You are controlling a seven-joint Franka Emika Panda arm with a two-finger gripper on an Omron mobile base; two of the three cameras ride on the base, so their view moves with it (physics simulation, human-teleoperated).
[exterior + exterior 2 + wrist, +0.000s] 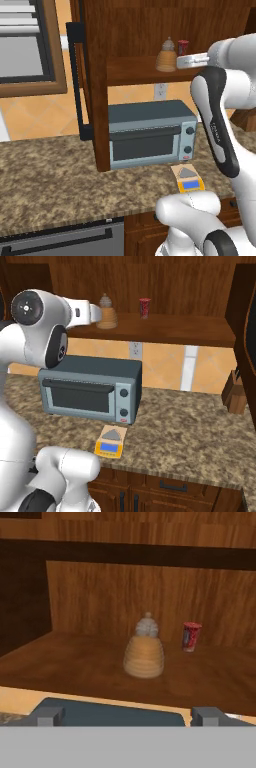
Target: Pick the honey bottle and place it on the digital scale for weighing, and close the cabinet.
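Cabinet (100,597) grained matt wood; table (190,426) speckled stone; toaster oven (90,387) matt grey metal; honey bottle (144,654) ribbed.

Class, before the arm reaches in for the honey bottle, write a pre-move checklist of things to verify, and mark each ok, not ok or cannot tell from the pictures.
1. Honey bottle upright on the cabinet shelf: ok.
2. Gripper open, fingertips wide apart at the bottom of the hand view: ok.
3. Bottle roughly centred ahead of the gripper: ok.
4. Red can apart from the bottle, off to its side and a little behind: ok.
5. Digital scale plate free on the counter in front of the toaster oven: ok.
6. Cabinet door closed: not ok, it stands open.
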